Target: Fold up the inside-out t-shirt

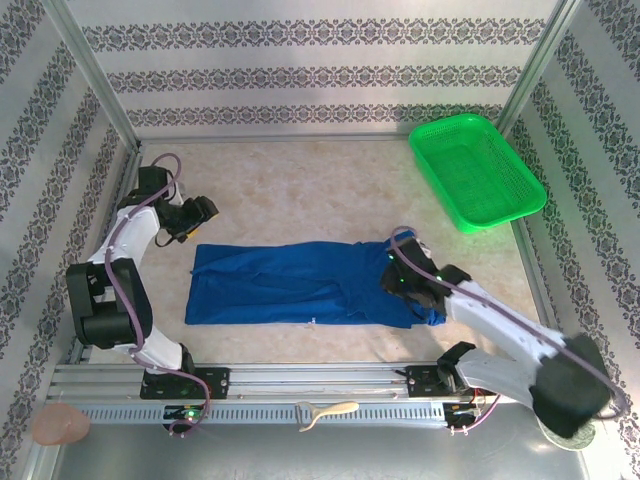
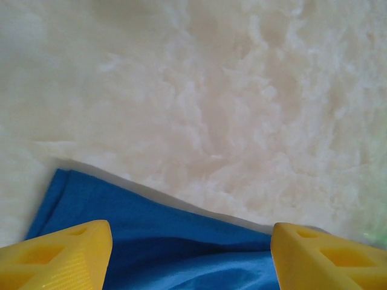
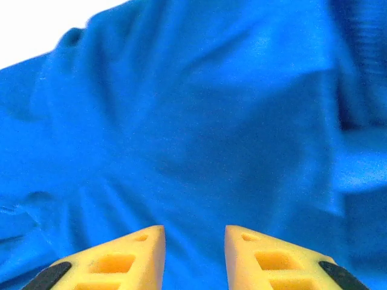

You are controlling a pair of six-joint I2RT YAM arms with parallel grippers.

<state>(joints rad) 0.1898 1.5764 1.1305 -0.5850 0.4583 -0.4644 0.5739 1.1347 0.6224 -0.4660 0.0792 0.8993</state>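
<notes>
The blue t-shirt (image 1: 300, 285) lies flat as a long strip across the table (image 1: 330, 180), closer to the near edge than the far one. The left gripper (image 2: 191, 228) hangs over the shirt's far left corner with its fingers spread wide. The right gripper (image 3: 195, 229) sits low over the shirt's bunched right end, its fingers a little apart. A green basket (image 1: 478, 170) stands in the far right corner.

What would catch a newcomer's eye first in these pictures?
The royal-blue t-shirt stands out first, spread as a long strip across the middle of the table. Next comes the bright green basket at the far right corner. The right arm's yellow fingers hang over the shirt's right end.
</notes>
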